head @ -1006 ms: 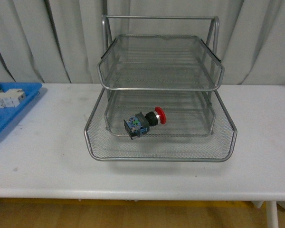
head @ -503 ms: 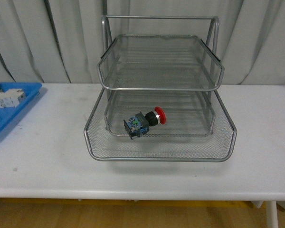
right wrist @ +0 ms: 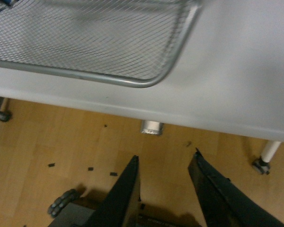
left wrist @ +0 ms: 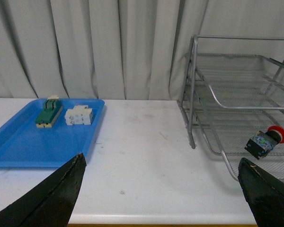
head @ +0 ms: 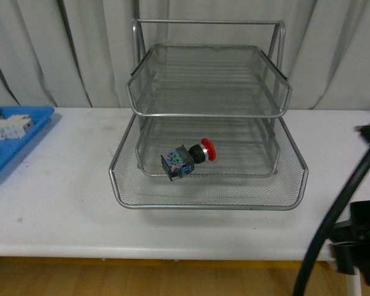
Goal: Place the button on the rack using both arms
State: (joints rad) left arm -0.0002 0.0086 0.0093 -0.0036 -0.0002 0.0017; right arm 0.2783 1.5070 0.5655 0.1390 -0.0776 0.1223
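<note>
The button [head: 188, 159], red cap on a black body with blue bits, lies on its side in the bottom tier of the silver wire-mesh rack [head: 206, 206]. In the left wrist view the button [left wrist: 266, 142] shows inside the rack [left wrist: 194, 94], at the picture's right. My left gripper [left wrist: 161, 158] is open wide and empty, above the white table between the blue tray and the rack. My right gripper [right wrist: 165, 155] is open and empty, over the wooden floor off the table's front edge, near the rack's front corner [right wrist: 132, 82]. The right arm [head: 357, 240] shows at the lower right.
A blue tray [left wrist: 38, 142] at the table's left holds a green block [left wrist: 48, 113] and a white component [left wrist: 79, 116]; the tray also shows in the front view [head: 12, 154]. Grey curtains hang behind. A table leg with a caster [right wrist: 262, 163] stands below the edge.
The right arm and its cable have come into the front view at the lower right. The button and the rack have not moved.
</note>
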